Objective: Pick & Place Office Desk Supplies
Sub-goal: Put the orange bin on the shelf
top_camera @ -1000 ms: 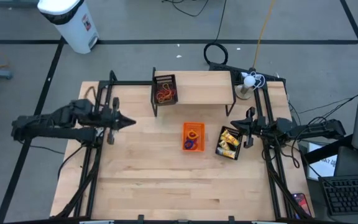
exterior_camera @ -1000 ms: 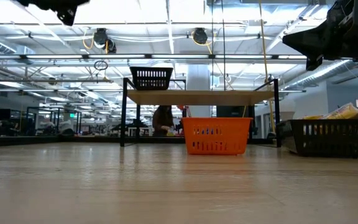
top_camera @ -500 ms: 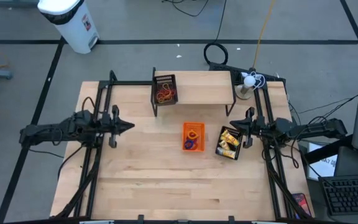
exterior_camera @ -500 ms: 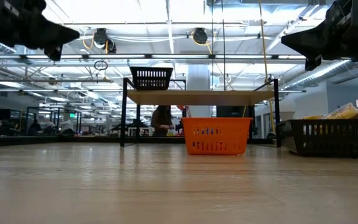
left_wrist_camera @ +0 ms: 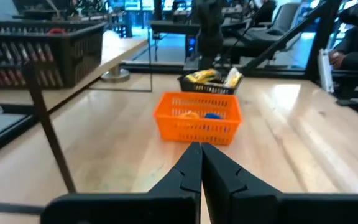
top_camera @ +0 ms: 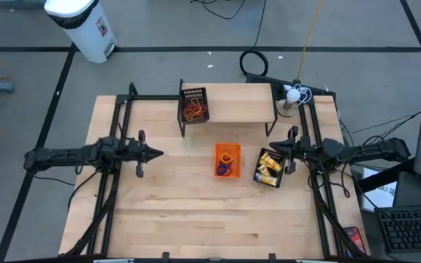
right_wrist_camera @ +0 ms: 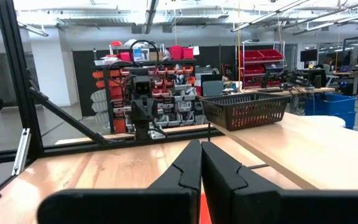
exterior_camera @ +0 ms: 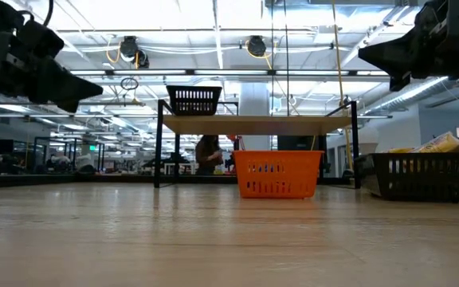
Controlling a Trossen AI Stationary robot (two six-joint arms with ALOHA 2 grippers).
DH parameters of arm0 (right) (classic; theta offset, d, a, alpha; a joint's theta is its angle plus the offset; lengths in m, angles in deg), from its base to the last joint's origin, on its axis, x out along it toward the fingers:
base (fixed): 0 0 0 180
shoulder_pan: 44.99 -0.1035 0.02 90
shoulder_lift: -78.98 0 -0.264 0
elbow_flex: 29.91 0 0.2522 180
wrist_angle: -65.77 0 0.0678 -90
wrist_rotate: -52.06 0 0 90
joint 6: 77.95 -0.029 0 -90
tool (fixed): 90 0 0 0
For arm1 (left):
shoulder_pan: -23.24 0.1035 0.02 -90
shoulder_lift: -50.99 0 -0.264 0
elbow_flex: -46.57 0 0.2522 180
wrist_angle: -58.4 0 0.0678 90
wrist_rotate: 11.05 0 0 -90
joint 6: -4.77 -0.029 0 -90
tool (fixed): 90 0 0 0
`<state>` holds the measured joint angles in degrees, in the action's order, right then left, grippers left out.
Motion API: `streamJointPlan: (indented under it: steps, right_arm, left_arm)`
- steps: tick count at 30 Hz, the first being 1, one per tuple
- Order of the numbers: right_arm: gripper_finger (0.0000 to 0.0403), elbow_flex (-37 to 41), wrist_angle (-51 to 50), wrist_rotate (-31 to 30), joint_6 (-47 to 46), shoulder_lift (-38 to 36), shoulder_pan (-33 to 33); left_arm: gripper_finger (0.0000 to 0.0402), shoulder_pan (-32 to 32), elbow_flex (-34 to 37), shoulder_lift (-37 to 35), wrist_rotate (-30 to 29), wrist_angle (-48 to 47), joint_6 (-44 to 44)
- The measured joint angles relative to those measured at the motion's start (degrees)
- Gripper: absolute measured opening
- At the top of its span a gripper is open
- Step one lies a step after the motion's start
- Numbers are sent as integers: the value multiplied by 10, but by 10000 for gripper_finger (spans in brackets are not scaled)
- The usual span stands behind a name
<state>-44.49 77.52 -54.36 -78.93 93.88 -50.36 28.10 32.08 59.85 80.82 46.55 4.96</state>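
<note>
Supplies sit sorted in the orange tray (top_camera: 226,160) and two mesh trays mid-desk as both grippers, left (top_camera: 156,153) and right (top_camera: 275,148), hover closed and empty; a closed descent risks jamming a tray wall.

Orange tray (top_camera: 226,160); black mesh trays (top_camera: 194,104); yellow pieces (top_camera: 270,167).

Bright, even overhead light, ceiling strip lamps (exterior_camera: 213,16) glaring white in the low view's upper middle, soft faint shadows on the table (top_camera: 196,212), left wrist background blurred.
</note>
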Motion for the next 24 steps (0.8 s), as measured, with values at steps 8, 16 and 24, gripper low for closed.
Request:
streamJointPlan:
  steps: [8,16,24]
  right_arm:
    - [0,0,5,0,0,1,0]
    - [0,0,4,0,0,3,0]
    - [0,0,4,0,1,9,0]
  left_arm:
    - [4,0,-2,15,-4,-10,-1]
    - [5,0,-2,54,-4,-12,-5]
    - [5,0,-2,83,-4,-12,-10]
